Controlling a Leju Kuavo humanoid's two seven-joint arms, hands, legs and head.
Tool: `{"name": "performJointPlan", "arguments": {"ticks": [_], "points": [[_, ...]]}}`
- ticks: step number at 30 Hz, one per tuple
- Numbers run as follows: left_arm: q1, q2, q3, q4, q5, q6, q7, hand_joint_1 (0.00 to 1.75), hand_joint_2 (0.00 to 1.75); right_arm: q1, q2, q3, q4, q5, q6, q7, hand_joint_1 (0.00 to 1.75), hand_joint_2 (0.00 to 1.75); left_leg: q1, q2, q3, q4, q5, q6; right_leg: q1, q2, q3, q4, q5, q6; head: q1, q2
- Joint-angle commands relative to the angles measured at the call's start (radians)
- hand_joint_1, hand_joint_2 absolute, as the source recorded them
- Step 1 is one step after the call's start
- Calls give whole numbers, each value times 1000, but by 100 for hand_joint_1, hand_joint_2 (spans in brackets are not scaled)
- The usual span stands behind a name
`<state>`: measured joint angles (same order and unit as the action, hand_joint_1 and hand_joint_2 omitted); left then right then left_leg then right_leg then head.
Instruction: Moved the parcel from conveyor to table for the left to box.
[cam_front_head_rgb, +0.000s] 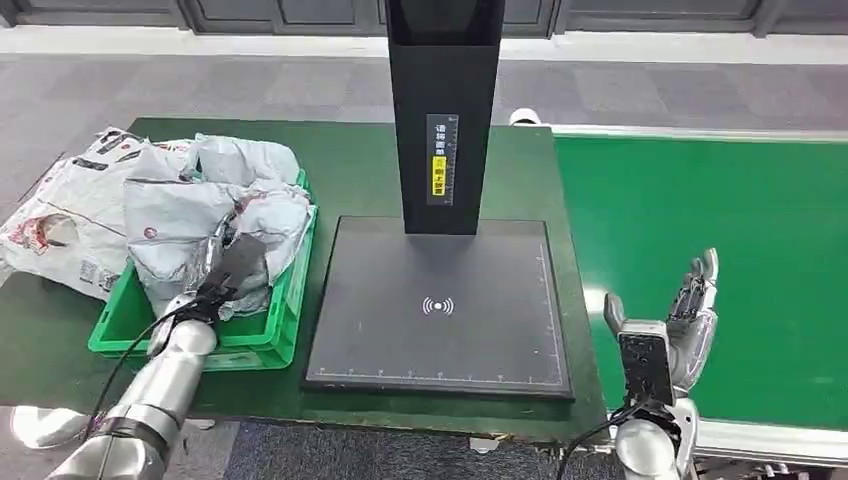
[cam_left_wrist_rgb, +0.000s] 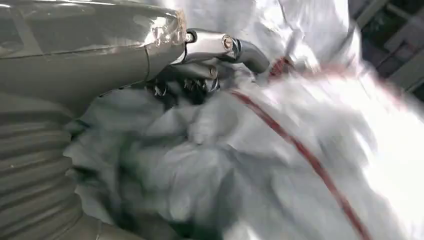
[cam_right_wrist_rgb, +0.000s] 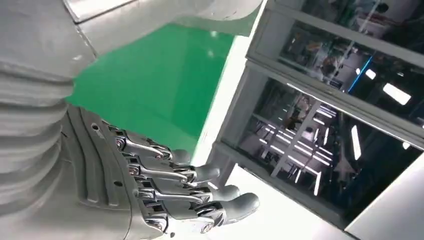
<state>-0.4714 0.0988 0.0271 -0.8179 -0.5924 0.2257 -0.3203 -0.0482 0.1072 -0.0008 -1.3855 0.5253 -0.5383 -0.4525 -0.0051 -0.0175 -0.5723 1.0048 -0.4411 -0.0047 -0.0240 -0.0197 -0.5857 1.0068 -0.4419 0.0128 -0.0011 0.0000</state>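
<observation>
Crumpled grey parcel (cam_left_wrist_rgb: 280, 165) plastic is right up against my left hand (cam_front_head_rgb: 228, 268), which sits down in the green crate (cam_front_head_rgb: 285, 330). My fingers (cam_left_wrist_rgb: 245, 50) are up against the bag, but the wrist shot is blurry, so I honestly can't tell if I'm gripping it or just pressing on it. That parcel lies on top of the other bags (cam_front_head_rgb: 215, 195) in the crate, so I'd say the boxing part is basically done or close to it; what's left is letting go, if I am holding it, and pulling out. My right hand (cam_front_head_rgb: 675, 325) is off beside the green conveyor (cam_front_head_rgb: 720, 240), fingers straight and spread, holding nothing. No parcel on the belt near it, and the scanner pad (cam_front_head_rgb: 440, 305) between my hands is bare too.
</observation>
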Motion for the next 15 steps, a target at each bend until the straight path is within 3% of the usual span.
{"name": "performJointPlan", "arguments": {"ticks": [1, 7, 15], "points": [[-65, -88, 24, 0, 298, 101, -110, 0, 0, -73, -24, 73, 126, -15, -13, 26, 0, 175, 2, 1, -5, 1, 1, 0, 2, 1, -3, -1, 2, 0, 0, 0], [-43, -100, 29, -58, 429, 134, -170, 0, 0, -80, -39, 82, 154, -30, -16, 29, 0, 175, 3, 4, -13, 2, 2, -2, 3, 4, -11, -1, 7, -2, 0, 0], [9, -117, 9, -186, 609, 172, -243, 0, 0, -184, -62, 93, 344, -113, -17, 2, 0, 175, 4, 7, -15, 2, 2, -2, 4, 7, -14, -2, 8, -2, 0, 0]]}}
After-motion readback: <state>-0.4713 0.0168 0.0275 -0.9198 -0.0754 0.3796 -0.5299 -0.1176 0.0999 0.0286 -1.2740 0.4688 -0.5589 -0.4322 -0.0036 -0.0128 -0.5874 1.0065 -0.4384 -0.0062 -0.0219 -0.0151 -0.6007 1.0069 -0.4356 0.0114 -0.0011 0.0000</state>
